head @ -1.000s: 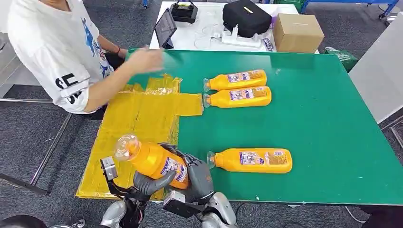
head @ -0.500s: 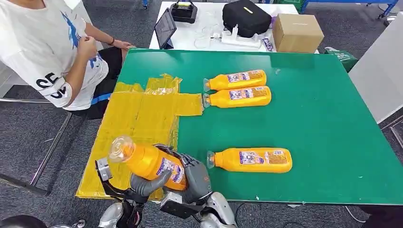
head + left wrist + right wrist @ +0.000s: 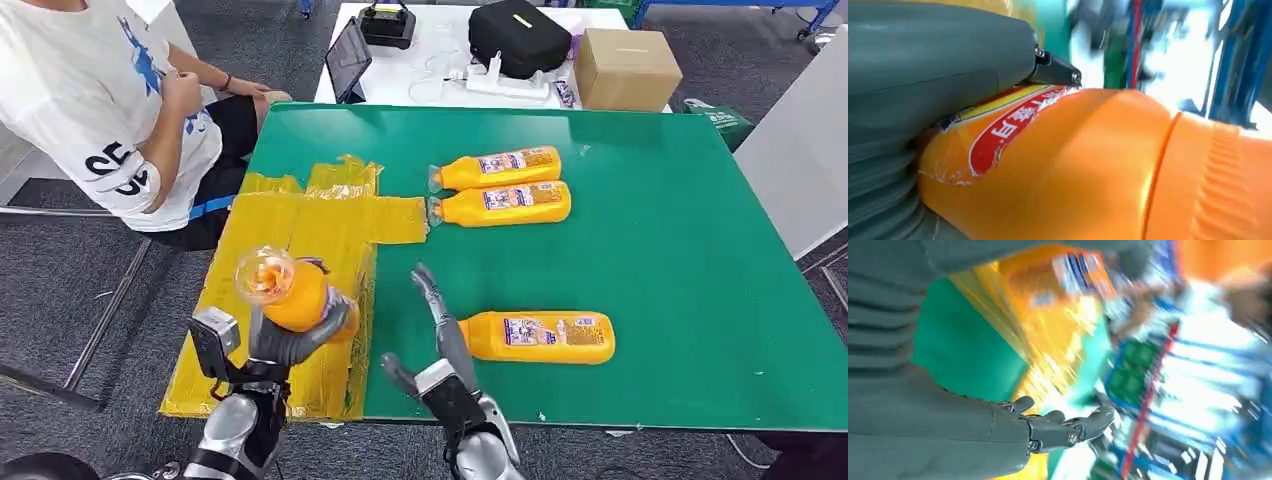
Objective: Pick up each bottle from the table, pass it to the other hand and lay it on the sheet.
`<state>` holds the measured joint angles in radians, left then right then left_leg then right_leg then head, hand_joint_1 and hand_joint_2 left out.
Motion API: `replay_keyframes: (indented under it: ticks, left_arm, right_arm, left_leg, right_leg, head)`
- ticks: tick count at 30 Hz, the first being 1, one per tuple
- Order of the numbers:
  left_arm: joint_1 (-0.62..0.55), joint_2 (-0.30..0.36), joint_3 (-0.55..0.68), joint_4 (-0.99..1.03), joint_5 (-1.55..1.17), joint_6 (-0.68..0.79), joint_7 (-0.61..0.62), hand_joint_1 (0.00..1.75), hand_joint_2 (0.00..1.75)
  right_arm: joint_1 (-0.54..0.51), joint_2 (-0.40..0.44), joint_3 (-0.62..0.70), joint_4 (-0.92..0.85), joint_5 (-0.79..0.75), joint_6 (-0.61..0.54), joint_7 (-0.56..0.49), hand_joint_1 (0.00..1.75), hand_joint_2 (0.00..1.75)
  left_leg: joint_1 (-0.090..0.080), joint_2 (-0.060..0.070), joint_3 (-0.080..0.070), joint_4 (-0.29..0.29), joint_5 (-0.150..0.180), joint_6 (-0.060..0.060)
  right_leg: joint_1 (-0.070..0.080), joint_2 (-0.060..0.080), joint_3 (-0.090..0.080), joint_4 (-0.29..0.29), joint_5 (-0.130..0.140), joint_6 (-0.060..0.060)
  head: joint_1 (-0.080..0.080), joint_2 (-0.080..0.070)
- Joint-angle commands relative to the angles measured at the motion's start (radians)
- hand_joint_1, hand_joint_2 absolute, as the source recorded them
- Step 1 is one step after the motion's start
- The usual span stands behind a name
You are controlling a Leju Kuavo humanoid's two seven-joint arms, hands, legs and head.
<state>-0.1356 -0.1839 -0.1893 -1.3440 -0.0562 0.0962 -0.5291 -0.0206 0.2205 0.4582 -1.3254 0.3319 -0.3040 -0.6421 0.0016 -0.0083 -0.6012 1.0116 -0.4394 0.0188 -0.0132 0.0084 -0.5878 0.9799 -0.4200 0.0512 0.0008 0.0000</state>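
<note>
Left hand (image 3: 283,343) gripping one bottle (image 3: 285,291) cap-up over the near end of the yellow sheet (image 3: 290,240), ready for laying down. Right hand (image 3: 437,330) spread and free just beside the sheet, higher than the nearest lying bottle (image 3: 536,337); two more bottles (image 3: 497,186) waiting on the table (image 3: 660,230) off its far corner.

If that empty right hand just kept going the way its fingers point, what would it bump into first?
Probably nothing close: the right hand points up and away over bare green table. Farther along lie the two bottles, though depth is unclear.
</note>
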Motion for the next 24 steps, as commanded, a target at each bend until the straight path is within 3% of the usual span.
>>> replay_keyframes:
  ticks: [1,6,11,21,24]
  left_arm:
    - [-0.124,0.007,0.077,0.073,-0.071,0.077,-0.013,1.75,1.75]
    - [-0.187,0.027,0.088,0.112,-0.223,0.232,-0.029,1.75,1.75]
    - [-0.356,0.093,0.077,0.341,-0.605,0.379,0.101,1.75,1.75]
    - [-0.375,0.095,0.086,0.379,-0.605,0.380,0.091,1.75,1.75]
    - [-0.475,0.159,-0.020,0.603,-0.950,0.423,0.242,1.75,1.75]
  right_arm:
    - [0.031,-0.044,-0.050,-0.176,-0.018,0.005,-0.011,0.00,0.00]
    - [0.041,-0.041,-0.040,-0.259,-0.075,-0.044,-0.056,0.00,0.00]
    - [0.027,-0.057,-0.008,-0.423,-0.163,-0.192,-0.056,0.00,0.00]
    - [0.025,-0.056,-0.010,-0.421,-0.163,-0.191,-0.056,0.00,0.00]
    - [0.000,-0.061,0.006,-0.362,-0.154,-0.176,-0.056,0.00,0.00]
  left_leg:
    - [0.001,-0.002,0.002,0.000,0.000,-0.001]
    - [0.001,-0.001,0.001,0.000,0.000,-0.001]
    - [0.001,-0.003,-0.001,0.002,0.000,-0.001]
    - [0.001,0.000,0.003,0.000,0.000,-0.002]
    - [0.001,-0.001,0.002,0.000,0.001,-0.002]
  right_leg:
    - [0.001,-0.003,0.003,0.000,-0.001,-0.001]
    - [0.001,-0.002,0.002,0.000,-0.001,-0.001]
    - [0.001,-0.004,0.001,0.002,-0.001,-0.002]
    - [0.001,-0.002,0.004,0.000,0.000,-0.002]
    - [0.001,-0.001,0.003,0.000,0.000,-0.001]
  head:
    - [0.000,0.000]
    - [0.000,0.000]
    - [0.000,0.000]
    - [0.000,0.000]
    - [0.000,0.000]
